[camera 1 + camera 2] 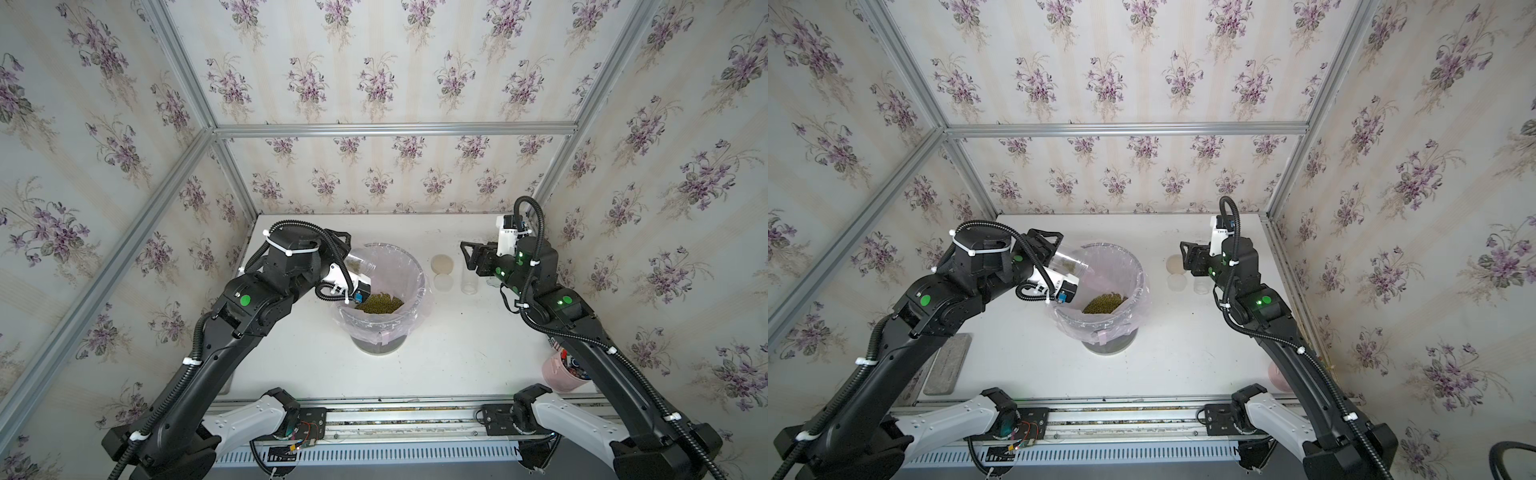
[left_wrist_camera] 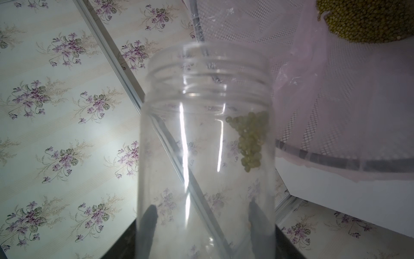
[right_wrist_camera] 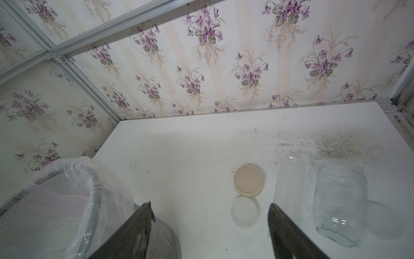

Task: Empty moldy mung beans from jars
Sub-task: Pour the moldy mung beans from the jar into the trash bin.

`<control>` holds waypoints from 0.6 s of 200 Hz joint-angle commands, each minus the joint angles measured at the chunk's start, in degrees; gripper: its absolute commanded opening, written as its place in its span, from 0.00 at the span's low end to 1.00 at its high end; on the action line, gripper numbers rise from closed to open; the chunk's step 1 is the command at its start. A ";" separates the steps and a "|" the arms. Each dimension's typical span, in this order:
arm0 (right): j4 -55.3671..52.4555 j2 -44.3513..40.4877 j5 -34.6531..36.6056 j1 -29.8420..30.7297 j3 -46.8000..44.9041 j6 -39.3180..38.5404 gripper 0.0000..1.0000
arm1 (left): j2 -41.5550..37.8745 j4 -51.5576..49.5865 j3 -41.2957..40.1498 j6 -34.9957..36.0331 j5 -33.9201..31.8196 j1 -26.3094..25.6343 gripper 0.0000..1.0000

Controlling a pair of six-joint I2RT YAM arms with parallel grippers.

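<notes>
Left claw (image 2: 203, 222) grips jar (image 2: 201, 134) near base over bin (image 1: 420, 278) | likely light, slick | few mung beans (image 2: 248, 139) inside | right claw (image 3: 210, 205) wide, empty

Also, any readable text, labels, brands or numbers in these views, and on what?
No text is legible in any view.
Grey flat mat at the table's edge: faint printed marks, too blurred to read.
Small black plate with pale markings below the front rail: too small to read.
Clear threaded-neck plastic jar: no label visible.
</notes>
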 commanded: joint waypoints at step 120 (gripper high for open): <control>1.65 -0.55 1.00 0.02 -0.56 0.08 0.78 | 1.60 0.59 -0.06 11.34 -10.38 -5.63 0.00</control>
